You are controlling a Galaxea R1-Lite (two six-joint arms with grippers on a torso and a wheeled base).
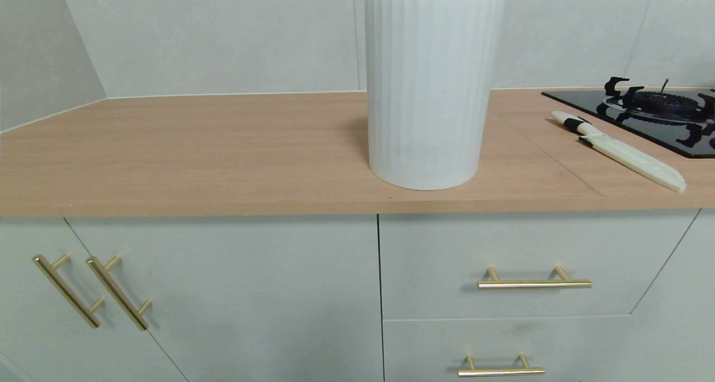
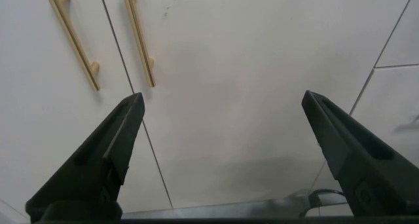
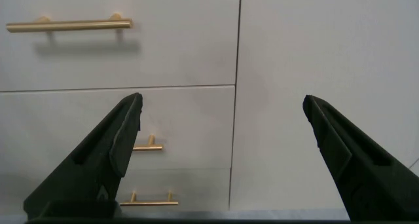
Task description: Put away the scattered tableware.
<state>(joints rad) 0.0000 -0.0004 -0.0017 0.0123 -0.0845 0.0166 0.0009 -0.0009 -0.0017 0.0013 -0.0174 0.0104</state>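
A knife (image 1: 617,150) lies on the surface (image 1: 223,147), to the right of the white bin (image 1: 427,91). The left hand (image 2: 221,103) and the right hand (image 3: 221,101) are both wide.

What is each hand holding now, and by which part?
Nothing. The left hand and the right hand are both open and empty, facing the cabinet fronts. The knife lies on the countertop.

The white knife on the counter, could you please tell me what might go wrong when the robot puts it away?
1. The white knife with a black band lies flat, tip near the wooden countertop's front edge; a poor pinch might push it off.
2. The tall white ribbed container stands near that edge and might tip if bumped.
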